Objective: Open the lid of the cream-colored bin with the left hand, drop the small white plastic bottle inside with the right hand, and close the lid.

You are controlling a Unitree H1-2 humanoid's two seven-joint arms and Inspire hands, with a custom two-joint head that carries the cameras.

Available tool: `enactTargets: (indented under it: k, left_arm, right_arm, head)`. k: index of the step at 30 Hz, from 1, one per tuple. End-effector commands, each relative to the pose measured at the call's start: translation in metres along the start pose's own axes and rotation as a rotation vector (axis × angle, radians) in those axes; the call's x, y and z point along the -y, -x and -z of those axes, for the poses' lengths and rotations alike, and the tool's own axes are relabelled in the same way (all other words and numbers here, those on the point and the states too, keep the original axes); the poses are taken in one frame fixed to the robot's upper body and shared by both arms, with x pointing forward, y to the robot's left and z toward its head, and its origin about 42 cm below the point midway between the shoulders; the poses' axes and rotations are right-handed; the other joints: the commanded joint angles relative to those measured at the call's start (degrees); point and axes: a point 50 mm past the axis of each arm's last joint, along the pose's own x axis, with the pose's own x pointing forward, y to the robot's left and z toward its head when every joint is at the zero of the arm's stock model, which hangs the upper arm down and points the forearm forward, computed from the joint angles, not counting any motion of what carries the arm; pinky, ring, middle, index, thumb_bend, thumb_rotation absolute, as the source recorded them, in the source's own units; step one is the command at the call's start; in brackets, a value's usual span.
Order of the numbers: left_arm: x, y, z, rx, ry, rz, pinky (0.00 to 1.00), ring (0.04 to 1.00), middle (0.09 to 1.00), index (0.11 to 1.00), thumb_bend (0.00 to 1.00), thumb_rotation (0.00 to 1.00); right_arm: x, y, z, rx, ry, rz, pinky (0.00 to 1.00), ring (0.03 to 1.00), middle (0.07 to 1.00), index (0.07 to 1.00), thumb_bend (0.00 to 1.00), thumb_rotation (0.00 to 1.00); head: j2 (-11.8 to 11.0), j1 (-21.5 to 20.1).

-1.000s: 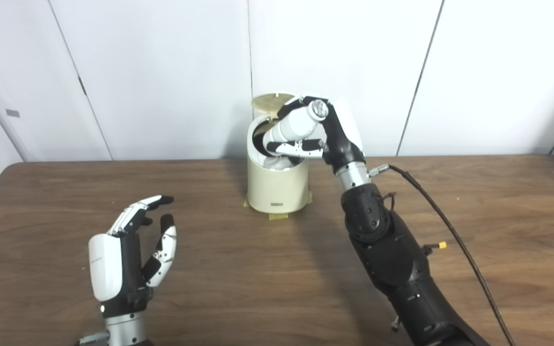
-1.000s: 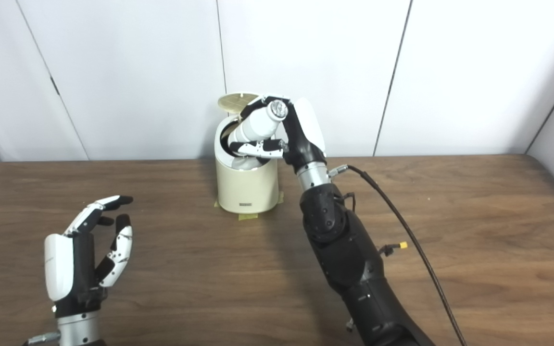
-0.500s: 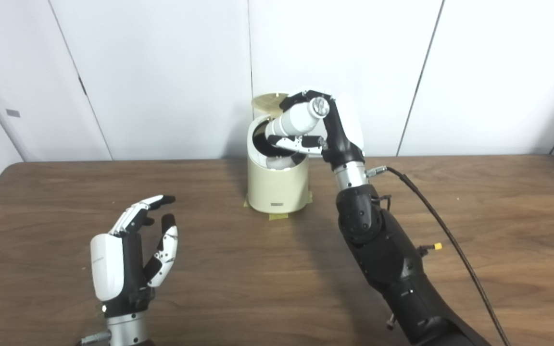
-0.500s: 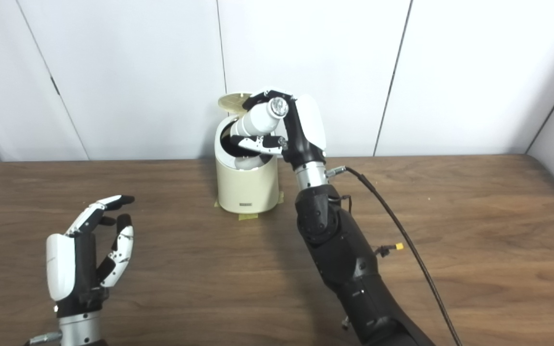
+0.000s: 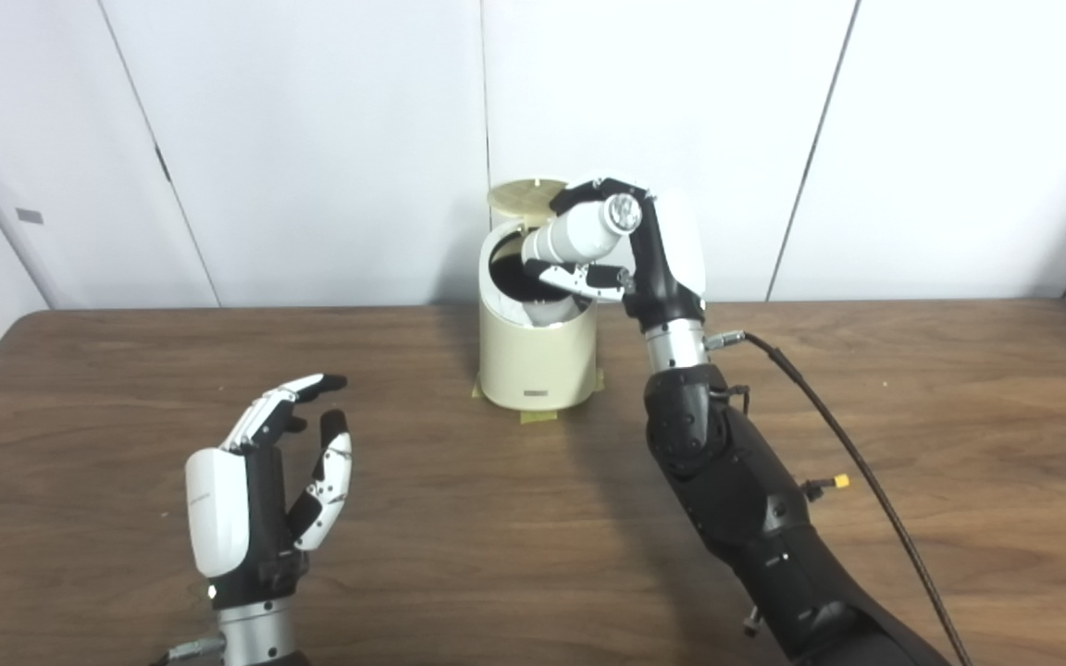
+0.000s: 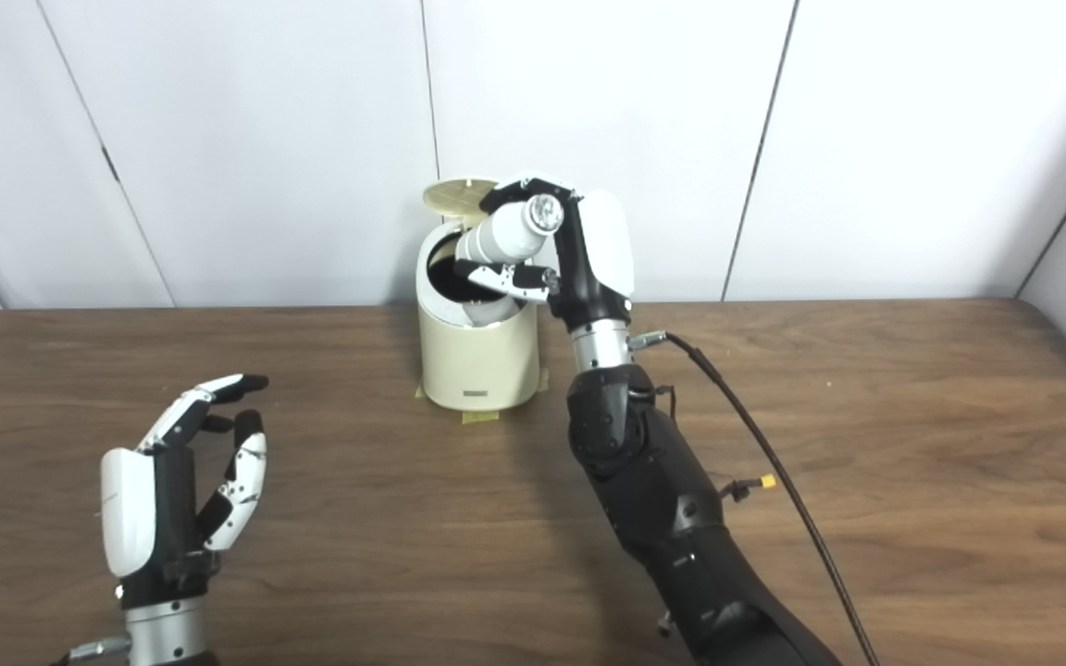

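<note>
Left eye view and right eye view are filled mostly by a dark wood-grain bench, set against white wall panels. The right arm — black, jointed, with a dark cable trailing from its wrist — is stretched from the lower right edge up toward the back of the bench. A cream-colored bin is stood near the back edge at the centre, on patches of yellowish tape. Its round lid is raised upright behind the opening, so that the dark interior is exposed.

The left robot hand is held above the near left part of the bench, well apart from the bin; its fingers are spread and slightly curled, and nothing is held in it.

The right robot hand is placed at the bin's right rim and is closed around the small white plastic bottle. The bottle is held tilted — its mouth end is turned up and to the right, toward the cameras, and its lower end is pointed down and left over the open bin. Whether the lower end is touching the rim cannot be told. A pale rounded shape is seen inside the opening below the bottle; what it is cannot be told.
</note>
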Motion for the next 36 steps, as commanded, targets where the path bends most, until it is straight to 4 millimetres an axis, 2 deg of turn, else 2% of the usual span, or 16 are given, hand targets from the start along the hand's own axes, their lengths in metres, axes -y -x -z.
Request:
enactTargets:
  k: [1,15,25,36]
  left_arm:
    - [0.0122,0.0022,-0.0070,-0.008,0.037,-0.011,0.57,0.698,0.696,0.680,0.20,0.67]
    - [0.0128,0.0004,-0.0062,0.000,0.040,-0.016,0.57,0.694,0.694,0.676,0.21,0.68]
    - [0.0127,0.0005,-0.0068,-0.005,0.039,-0.018,0.57,0.696,0.694,0.675,0.21,0.65]
    - [0.0135,0.0004,-0.0051,-0.004,0.036,-0.014,0.57,0.697,0.695,0.678,0.21,0.66]
  right_arm:
    - [0.0075,-0.0279,-0.0207,0.113,-0.005,0.051,0.38,0.448,0.481,0.486,0.52,0.00]
    - [0.0052,-0.0217,-0.0145,0.090,-0.048,0.029,0.39,0.454,0.485,0.479,0.52,0.00]
    - [0.0091,-0.0208,-0.0166,0.069,-0.051,0.007,0.45,0.514,0.498,0.473,0.53,0.00]
    - [0.0089,-0.0229,-0.0165,0.072,-0.033,0.007,0.47,0.526,0.497,0.475,0.53,0.00]
  head:
    - [0.1,0.1]
    - [0.2,0.2]
    - [0.2,0.2]
    - [0.0,0.0]
